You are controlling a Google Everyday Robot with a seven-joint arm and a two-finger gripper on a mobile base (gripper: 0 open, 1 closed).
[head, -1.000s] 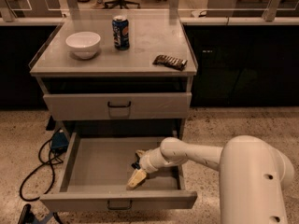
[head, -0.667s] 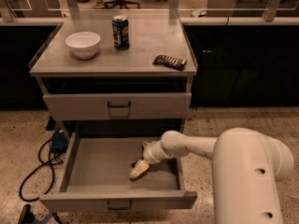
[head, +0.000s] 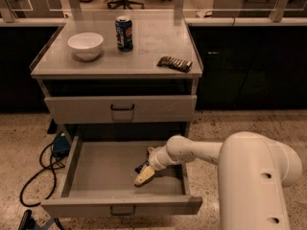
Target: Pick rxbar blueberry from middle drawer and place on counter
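The middle drawer (head: 96, 206) is pulled open below the cabinet. My gripper (head: 144, 175) reaches down into it from the right, near the middle-right of the drawer floor. A small dark bit that looks like the rxbar blueberry (head: 141, 166) shows right at the gripper; most of it is hidden by the gripper. It is not gripped. The counter (head: 153, 42) is the pale-grey top of the cabinet.
On the counter stand a white bowl (head: 85, 45), a blue can (head: 124, 33) and a brownish-black ridged bar (head: 175, 63) near the right edge. The drawer above (head: 120, 108) is closed. A blue box with black cable (head: 61, 145) lies on the floor at left.
My gripper has shifted slightly toward the back of the drawer, and the arm's bulky part has swung further into view. The counter items have not moved.
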